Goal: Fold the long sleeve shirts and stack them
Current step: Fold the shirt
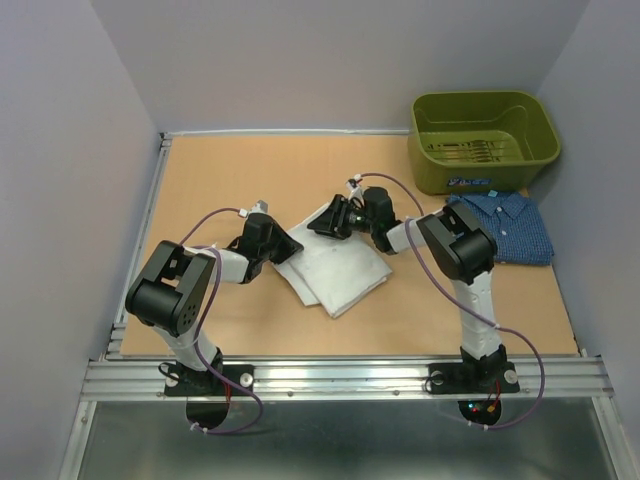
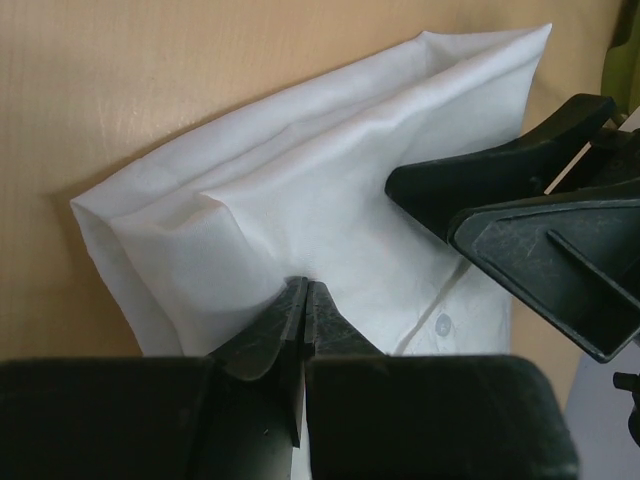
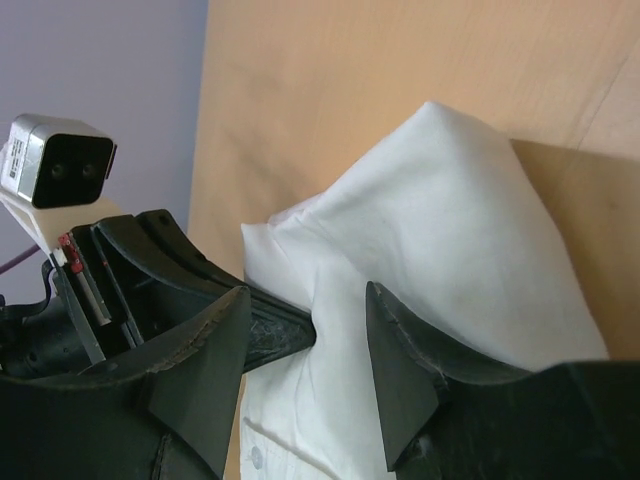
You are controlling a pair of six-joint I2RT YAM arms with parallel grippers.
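The white shirt (image 1: 340, 268) lies partly folded at the table's middle. My left gripper (image 1: 290, 248) is at its left edge; in the left wrist view the gripper (image 2: 305, 285) is shut, pinching a pucker of the white cloth (image 2: 330, 170). My right gripper (image 1: 326, 222) is at the shirt's far corner; in the right wrist view it (image 3: 308, 298) is open, its jaws straddling the white cloth (image 3: 450, 230), close to the left gripper's fingers (image 3: 275, 330). The dark blue shirt (image 1: 510, 225) lies folded at the right.
An olive-green bin (image 1: 483, 140) stands at the back right, just behind the blue shirt. Grey walls enclose the table on the left, back and right. The right gripper's fingers (image 2: 480, 175) sit close to the left gripper over the shirt.
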